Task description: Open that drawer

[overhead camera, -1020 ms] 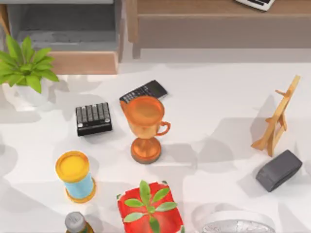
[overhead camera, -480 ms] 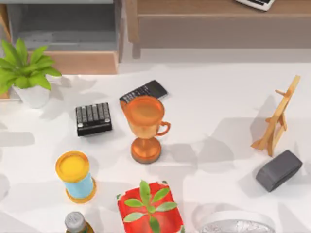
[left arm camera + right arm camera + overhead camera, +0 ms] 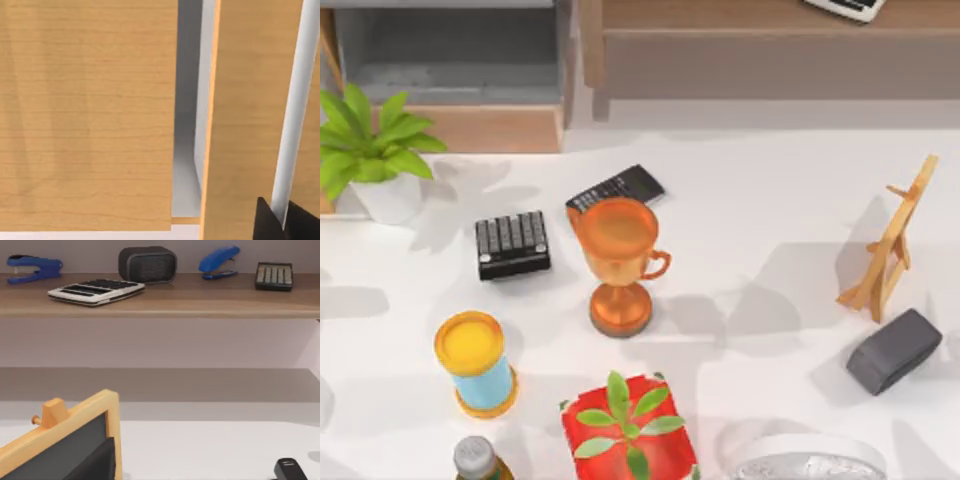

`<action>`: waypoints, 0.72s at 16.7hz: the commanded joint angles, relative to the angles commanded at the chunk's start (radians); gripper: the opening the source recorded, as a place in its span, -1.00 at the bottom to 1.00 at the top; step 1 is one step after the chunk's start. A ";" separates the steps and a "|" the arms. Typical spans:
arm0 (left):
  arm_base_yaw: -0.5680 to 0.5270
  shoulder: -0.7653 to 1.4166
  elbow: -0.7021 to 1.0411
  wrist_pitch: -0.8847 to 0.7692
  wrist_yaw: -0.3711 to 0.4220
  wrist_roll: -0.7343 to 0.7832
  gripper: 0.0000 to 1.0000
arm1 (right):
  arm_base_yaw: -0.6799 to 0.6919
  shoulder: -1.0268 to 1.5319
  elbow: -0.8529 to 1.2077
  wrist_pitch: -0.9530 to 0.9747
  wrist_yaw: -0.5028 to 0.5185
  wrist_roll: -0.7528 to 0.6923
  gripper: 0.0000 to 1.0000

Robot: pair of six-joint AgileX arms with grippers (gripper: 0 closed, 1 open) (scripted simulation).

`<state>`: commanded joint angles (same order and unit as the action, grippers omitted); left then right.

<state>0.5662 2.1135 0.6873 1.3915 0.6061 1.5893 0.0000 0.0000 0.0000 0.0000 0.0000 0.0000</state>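
The drawer (image 3: 490, 128) stands at the table's back left, with a light tan front panel and wood sides. It is pulled out, and its dark grey inside (image 3: 450, 50) shows from above. The left wrist view sits very close to tan wood panels (image 3: 85, 115) with a grey gap between them. Dark parts of my left gripper (image 3: 282, 225) show at that picture's edge, against the wood. The right wrist view looks over a small wooden chalkboard easel (image 3: 65, 440) toward the long desk (image 3: 160, 302).
A potted plant (image 3: 370, 160) stands just in front of the drawer's left end. On the table are a black keypad (image 3: 512, 244), a calculator (image 3: 616, 188), an orange trophy (image 3: 618, 262), a yellow-lidded can (image 3: 475, 362), a red plant pot (image 3: 628, 430), the easel (image 3: 892, 240) and a grey block (image 3: 894, 350).
The potted plant's leaves have shifted a little to the left, and shadows on the table's left side have moved. The drawer stands a little further out than before.
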 joint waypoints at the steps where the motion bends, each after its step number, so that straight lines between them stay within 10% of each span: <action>1: 0.013 -0.009 -0.020 0.013 0.012 0.001 -1.00 | 0.000 0.000 0.000 0.000 0.000 0.000 1.00; 12: 0.117 -0.077 -0.200 0.113 0.118 0.006 -1.00 | 0.000 0.000 0.000 0.000 0.000 0.000 1.00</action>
<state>0.6832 2.0362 0.4876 1.5044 0.7236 1.5952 0.0000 0.0000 0.0000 0.0000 0.0000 0.0000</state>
